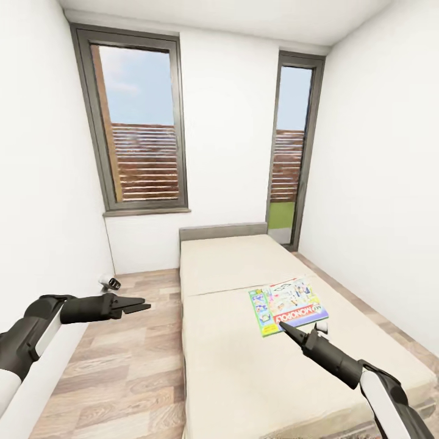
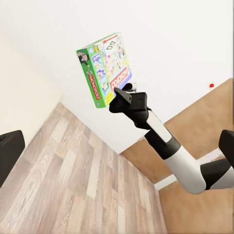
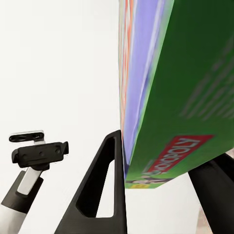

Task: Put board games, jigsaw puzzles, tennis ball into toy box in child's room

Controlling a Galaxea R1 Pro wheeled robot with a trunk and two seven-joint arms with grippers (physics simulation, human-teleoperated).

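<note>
— While the head camera looks down the narrow white-walled room, what is the right end effector [image 1: 284,327] doing?

— It is clamped on a board game [image 1: 287,305]. The right wrist view shows the box's edge squeezed between the two dark fingers [image 3: 100,195], one on each face.

— Is the box lying on the bed [image 1: 244,268]?

— From the head camera it appears over the cream mattress, at the side nearer the right wall. The left wrist view shows it lifted clear, tilted nearly on edge, gripped at one corner with the wall behind it.

— Any writing on it?

— Yes. A red band on the lid reads MONOPOLY, seen upside down from the head camera. The sides are green, and the green edge in the right wrist view carries a small red label with the same word. The lid's picture is white with small coloured drawings too fine to read.

— Anything in or on the box?

— It is closed, nothing on it.

— And the left end effector [image 1: 135,305]?

— Empty, out over the wood-plank floor [image 1: 122,366] beside the bed. Its fingers look close together from the head camera, yet in the left wrist view the two tips [image 2: 10,151] sit at opposite edges, wide apart, so it is released.

— What else?

— Two tall grey-framed windows [image 1: 143,122] in the far wall, and a grey headboard [image 1: 223,231] beneath them.
</note>
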